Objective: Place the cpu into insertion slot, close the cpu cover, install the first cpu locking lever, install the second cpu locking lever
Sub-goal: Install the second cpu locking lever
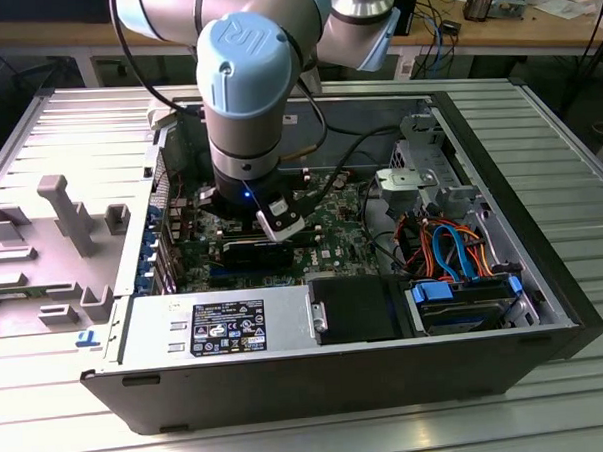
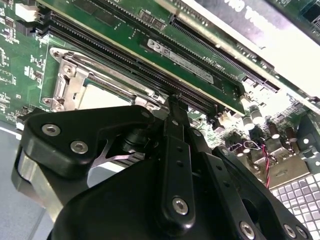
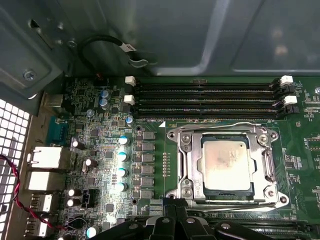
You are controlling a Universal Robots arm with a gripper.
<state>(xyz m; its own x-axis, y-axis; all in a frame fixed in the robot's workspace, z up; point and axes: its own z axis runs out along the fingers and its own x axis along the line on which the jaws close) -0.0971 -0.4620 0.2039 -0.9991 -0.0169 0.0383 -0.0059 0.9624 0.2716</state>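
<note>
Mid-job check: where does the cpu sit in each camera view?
First wrist view: the cpu lies inside the silvery socket frame, beside the memory slots.
Second wrist view: the cpu shows inside that frame, next to the slots.
Exterior view: the arm stands over that board area.
Shared landmark: the memory slots.

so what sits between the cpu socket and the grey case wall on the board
In the first wrist view, four long black memory slots with white end clips run between the insertion slot, its cpu seated under the cpu cover, and the case wall.

Electronics lab; slatted metal worktable [image 1: 538, 136], opened computer case [image 1: 338, 370], cluttered wooden bench [image 1: 493, 27] behind
</note>
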